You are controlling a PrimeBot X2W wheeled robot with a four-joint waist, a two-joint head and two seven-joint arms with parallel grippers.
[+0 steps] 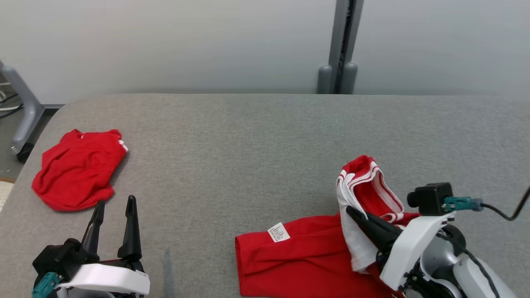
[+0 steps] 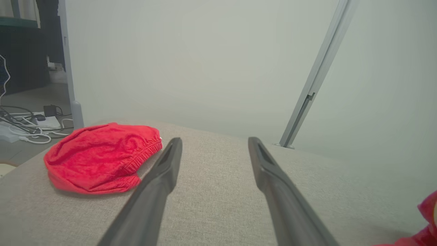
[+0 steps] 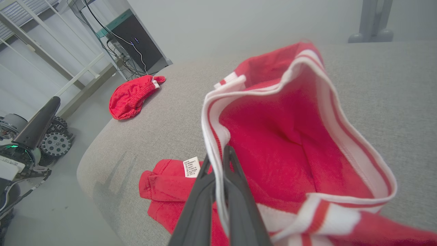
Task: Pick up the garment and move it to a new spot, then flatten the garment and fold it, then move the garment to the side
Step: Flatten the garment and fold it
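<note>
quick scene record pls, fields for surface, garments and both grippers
surface: grey fabric-covered table
main garment: striped red garment, mostly lying at the near right, its waistband raised off the table
label: white tag facing up on it
right gripper: shut on the waistband's white edge
left gripper: open, holding nothing, at the near left
other garment: crumpled red garment at the table's left end, apart from both grippers

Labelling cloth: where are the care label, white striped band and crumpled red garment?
care label (image 1: 278, 232), head view, middle.
white striped band (image 3: 355, 147), right wrist view, right side.
crumpled red garment (image 2: 99, 159), left wrist view, centre.
</note>
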